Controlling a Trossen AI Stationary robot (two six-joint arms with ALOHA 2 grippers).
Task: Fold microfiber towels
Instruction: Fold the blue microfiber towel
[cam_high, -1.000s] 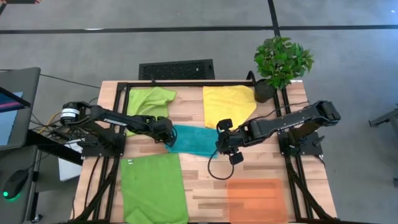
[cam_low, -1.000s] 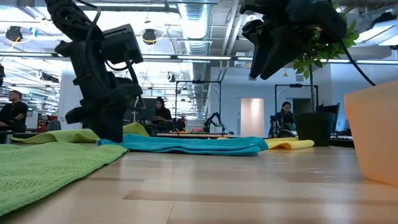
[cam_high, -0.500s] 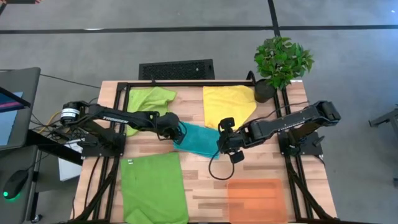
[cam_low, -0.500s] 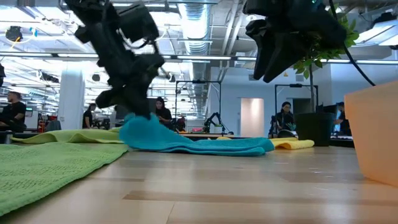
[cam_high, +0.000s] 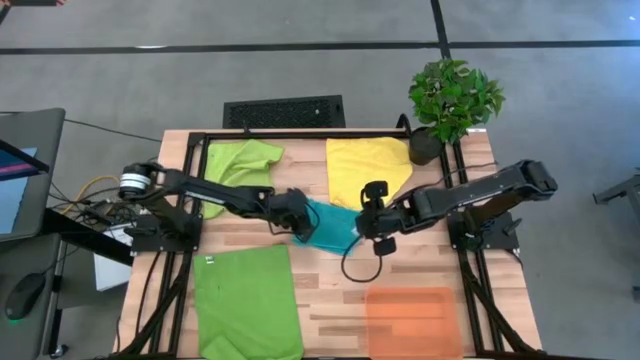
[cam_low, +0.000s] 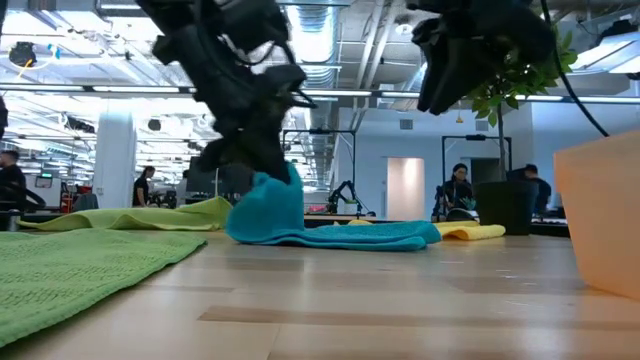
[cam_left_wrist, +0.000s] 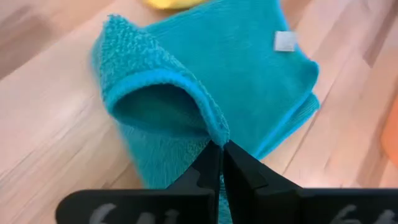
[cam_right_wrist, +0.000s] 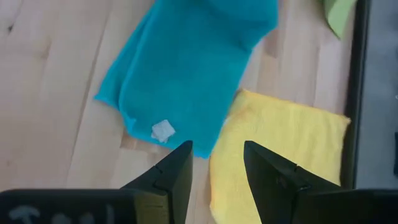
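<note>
The teal towel lies in the middle of the table, its left end raised and curling over toward the right. My left gripper is shut on that raised end; it also shows in the low view. My right gripper is open and empty, hovering above the towel's right end, clear of it in the low view. The yellow towel lies flat at the far middle. One lime green towel lies at the far left, the other at the near left. My left gripper pinches the hemmed edge of the teal towel's left end between its two shut fingers. The fingers come from above, slanting from the table's left. The held end stands lifted and arches over, while the rest lies on the table.
An orange bin stands at the near right, and its edge fills the right of the low view. A potted plant stands at the far right corner. A black frame runs along the table's sides. People show in the room behind.
My left gripper has risen and gone toward the table's right edge with the teal towel's left end. That end has lifted off the table and is folding over toward the right end, which has stayed in place. My right gripper has shifted slightly to the right.
</note>
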